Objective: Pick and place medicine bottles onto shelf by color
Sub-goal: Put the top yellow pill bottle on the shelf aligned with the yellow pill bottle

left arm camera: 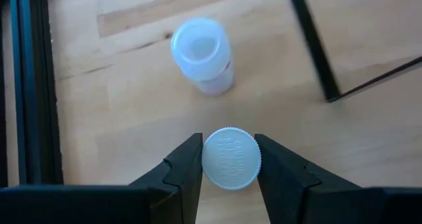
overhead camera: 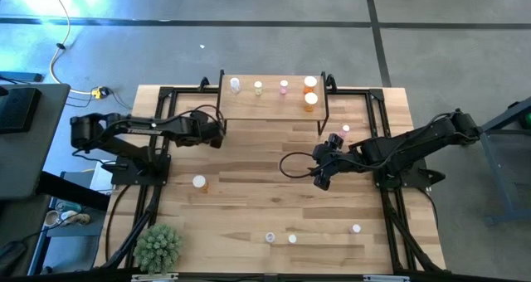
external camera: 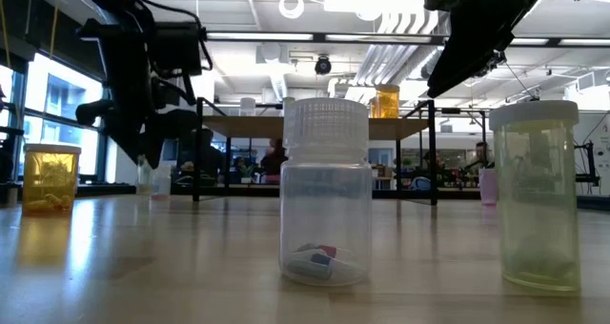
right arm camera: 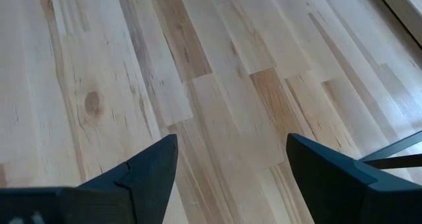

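The shelf stands at the table's far middle. On it stand a bluish-clear bottle, a yellow one, a pink one and two orange ones. My left gripper is by the shelf's left front leg, shut on a white-capped bottle whose body is hidden under its cap. A pale bottle stands on the table just beyond it. My right gripper is open and empty over bare wood, in front of the shelf's right end. My left gripper pinches the bottle's white ribbed cap between its two fingers, one on each side of the cap's rim. The fingers come from above, pointing down. The bottle is upright; whether its base is on the table, I cannot tell.
An orange bottle stands left of centre and a pink one by the shelf's right leg. Three small bottles stand near the front edge. A green plant sits at the near left corner.
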Action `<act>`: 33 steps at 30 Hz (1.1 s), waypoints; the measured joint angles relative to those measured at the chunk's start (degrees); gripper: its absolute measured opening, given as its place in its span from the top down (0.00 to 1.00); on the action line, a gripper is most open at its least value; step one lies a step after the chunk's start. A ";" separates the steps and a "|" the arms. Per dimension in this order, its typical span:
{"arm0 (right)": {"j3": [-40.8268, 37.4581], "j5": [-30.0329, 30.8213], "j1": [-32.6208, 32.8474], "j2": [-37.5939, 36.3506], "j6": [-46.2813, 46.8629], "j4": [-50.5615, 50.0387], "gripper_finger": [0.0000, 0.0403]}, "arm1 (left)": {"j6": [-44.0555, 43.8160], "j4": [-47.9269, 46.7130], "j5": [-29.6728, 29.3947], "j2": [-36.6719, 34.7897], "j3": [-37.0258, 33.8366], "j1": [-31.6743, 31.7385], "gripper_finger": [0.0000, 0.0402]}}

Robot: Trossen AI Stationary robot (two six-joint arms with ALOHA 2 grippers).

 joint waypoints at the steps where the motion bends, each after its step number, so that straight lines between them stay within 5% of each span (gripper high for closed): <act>1: 0.00 0.00 0.00 0.00 0.00 0.00 0.32 | 0.38 -0.01 0.08 -0.97 0.00 0.00 0.71; 21: 0.00 0.00 -0.01 0.00 1.53 0.01 0.32 | 12.18 2.15 -4.65 -23.27 0.36 2.18 0.71; 33: 0.02 0.00 -0.01 0.00 1.42 2.07 0.32 | 28.08 6.98 -7.22 -23.46 13.39 6.88 0.71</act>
